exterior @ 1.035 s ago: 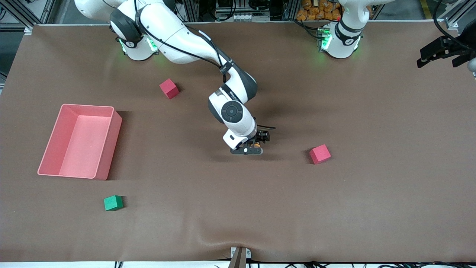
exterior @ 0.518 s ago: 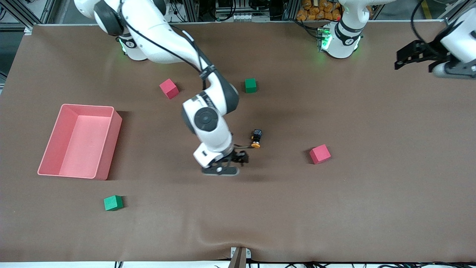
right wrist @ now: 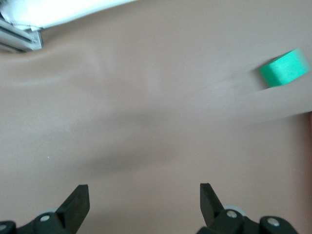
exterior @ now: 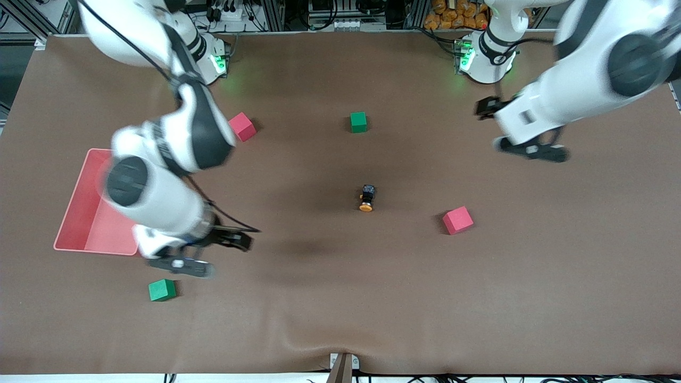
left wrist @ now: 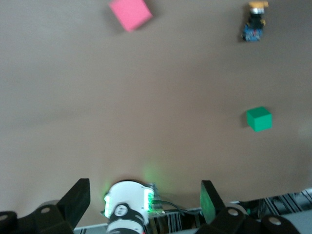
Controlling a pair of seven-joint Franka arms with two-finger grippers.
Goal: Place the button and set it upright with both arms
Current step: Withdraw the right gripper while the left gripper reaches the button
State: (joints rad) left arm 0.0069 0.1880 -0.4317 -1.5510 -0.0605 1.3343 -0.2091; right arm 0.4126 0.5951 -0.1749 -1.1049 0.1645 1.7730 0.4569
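Since half a second ago the right gripper has swung away from the button, and the left gripper has come in over the table toward the middle. Both grippers are spread and empty. The button lies on its side near the table's middle, orange cap toward the front camera, with the red cube near it toward the left arm's end and the green cube farther from the camera. It looks light, rigid and prone to rolling on its round cap; the squarer black body seems the safer place to pinch.
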